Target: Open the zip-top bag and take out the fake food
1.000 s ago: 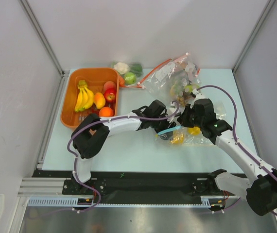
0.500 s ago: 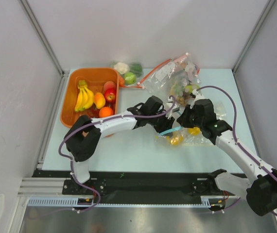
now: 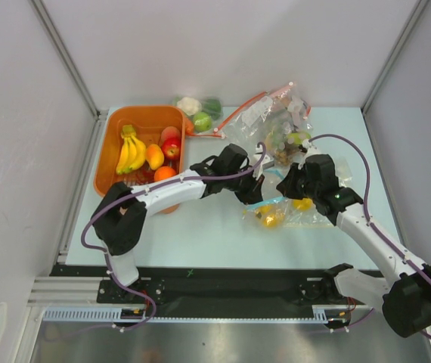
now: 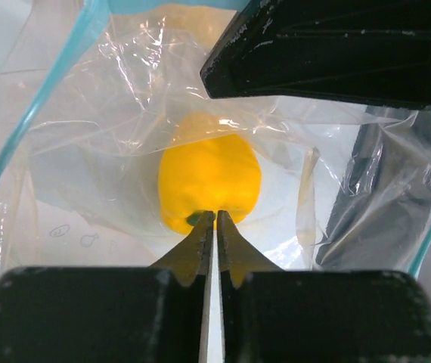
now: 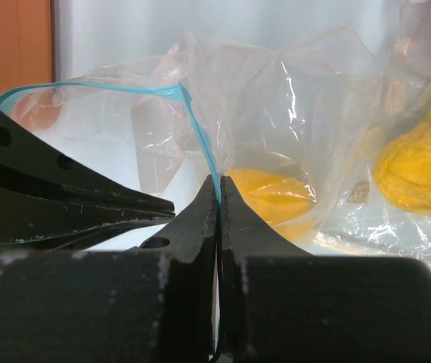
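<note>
At the left of the bench (image 3: 200,234), a rounded orange plastic tray (image 3: 146,110) holds one yellow banana bunch (image 3: 130,153), one yellow-orange oval piece (image 3: 155,156), one red apple (image 3: 172,148) and one round orange (image 3: 165,174). At centre, the left gripper (image 4: 215,218), jaws pressed together, sits inside the mouth of the zip-top bag (image 4: 102,144), a clear crinkled film held up by its rim. Its tips are well above one smooth yellow fruit (image 4: 209,181), and whether film is pinched between them cannot be told. To the right, the right gripper (image 5: 218,185) has its jaws clamped on the bag's teal zip strip (image 5: 196,125), and a second yellow piece (image 3: 302,203) shows through clear film just beside it.
</note>
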